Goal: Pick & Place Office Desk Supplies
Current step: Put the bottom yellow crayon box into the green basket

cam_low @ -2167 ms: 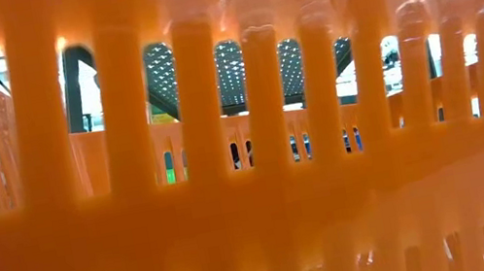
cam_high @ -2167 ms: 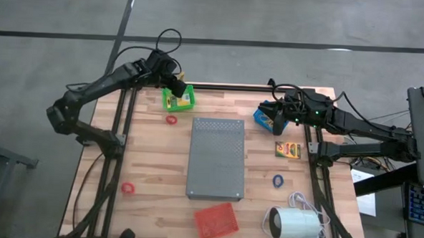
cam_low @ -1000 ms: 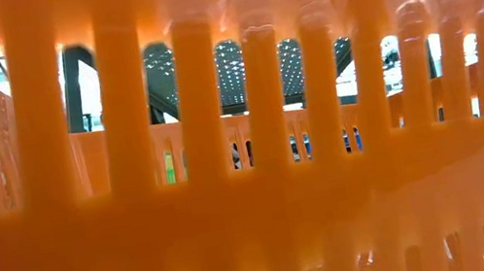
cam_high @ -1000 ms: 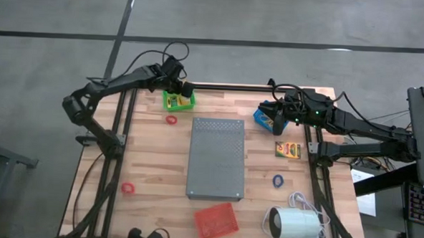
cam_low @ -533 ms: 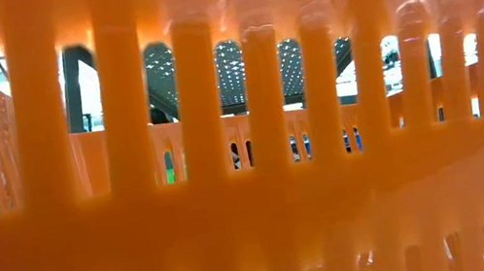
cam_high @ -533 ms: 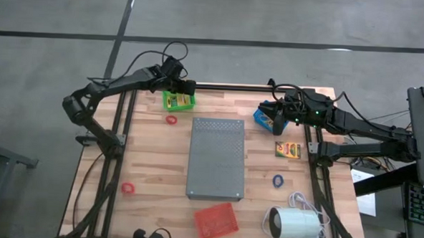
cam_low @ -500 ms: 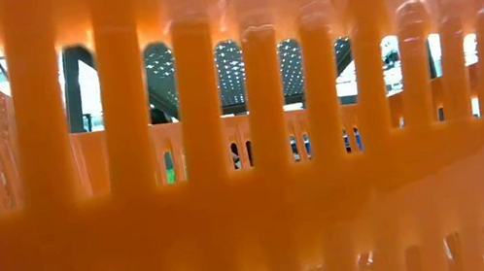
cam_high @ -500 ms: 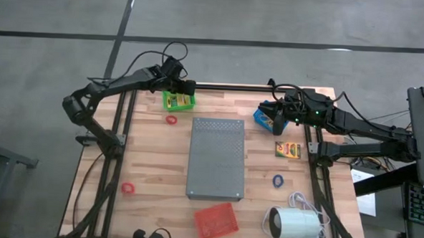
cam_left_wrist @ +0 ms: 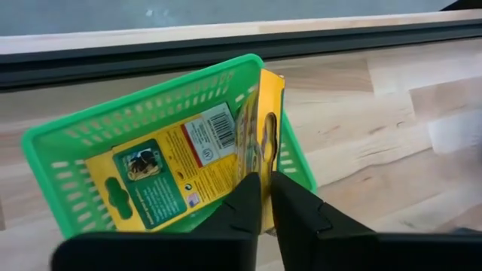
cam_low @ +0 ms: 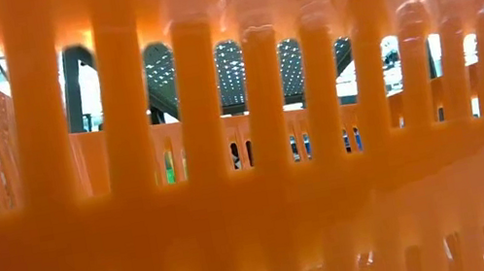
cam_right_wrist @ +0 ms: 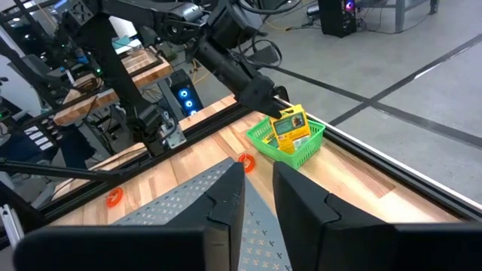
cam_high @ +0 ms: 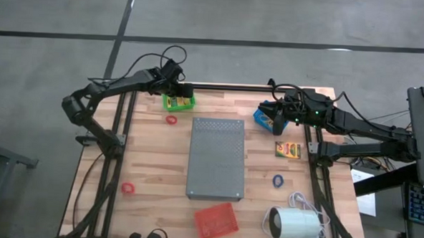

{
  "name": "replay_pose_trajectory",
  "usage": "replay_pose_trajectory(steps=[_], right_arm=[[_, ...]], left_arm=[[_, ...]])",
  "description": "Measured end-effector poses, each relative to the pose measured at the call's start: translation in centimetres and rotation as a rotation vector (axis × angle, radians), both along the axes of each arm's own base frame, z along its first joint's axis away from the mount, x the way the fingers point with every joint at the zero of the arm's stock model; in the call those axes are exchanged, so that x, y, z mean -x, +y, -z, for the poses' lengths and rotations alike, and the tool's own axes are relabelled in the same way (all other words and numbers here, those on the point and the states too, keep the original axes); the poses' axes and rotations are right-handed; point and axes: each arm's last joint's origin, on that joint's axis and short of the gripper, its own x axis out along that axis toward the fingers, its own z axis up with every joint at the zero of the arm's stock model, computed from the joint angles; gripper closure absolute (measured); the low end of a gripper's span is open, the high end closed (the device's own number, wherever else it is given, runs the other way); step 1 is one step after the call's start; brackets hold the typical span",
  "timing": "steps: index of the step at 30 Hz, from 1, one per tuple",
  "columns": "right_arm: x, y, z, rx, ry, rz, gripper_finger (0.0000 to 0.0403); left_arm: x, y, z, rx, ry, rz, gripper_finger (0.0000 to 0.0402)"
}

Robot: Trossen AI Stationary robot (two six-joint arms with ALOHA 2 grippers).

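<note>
Setting: wooden tabletop [cam_high: 146,159] on a grey concrete floor, with an orange slatted basket [cam_low: 253,202] filling the low view.
Crayon box in hand: a flat yellow crayon box [cam_left_wrist: 260,143] stood on edge inside the green basket [cam_left_wrist: 53,143] at the far left corner, against a second box lying flat on the basket floor.
Left claw: the left claw [cam_left_wrist: 265,197] was closed on the near edge of the upright box, fingers almost together.
Handling: judged light, thin card, stiff along its edges but easy to crush or tilt; a pinch across the narrow thickness near mid-edge looked safest.
Other supplies: another crayon box [cam_high: 287,149] lay near the right edge; a red ring [cam_high: 171,120] sat just near of the green basket, a second red ring [cam_high: 128,189] near left, a blue ring [cam_high: 277,181] near right.
Right claw: the right claw [cam_right_wrist: 257,197] waited over the far right of the tabletop by a blue basket [cam_high: 261,118], parted slightly and holding nothing.
Centre: a grey perforated slab [cam_high: 217,159].
</note>
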Motion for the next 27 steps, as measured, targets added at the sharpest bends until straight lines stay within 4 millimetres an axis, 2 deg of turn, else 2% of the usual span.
replay_pose_trajectory(steps=[9,16,27], right_arm=[[0.0,0.0,0.0,0.0,0.0,0.0,0.0327],[0.0,0.0,0.0,0.0,0.0,0.0,0.0321],[0.0,0.0,0.0,0.0,0.0,0.0,0.0335]], left_arm=[[0.1,-0.1,0.0,0.008,0.013,-0.002,0.0306],[0.6,-0.4,0.3,0.037,0.075,-0.023,0.0304],[1.3,-0.8,0.7,0.06,0.174,-0.047,0.0303]])
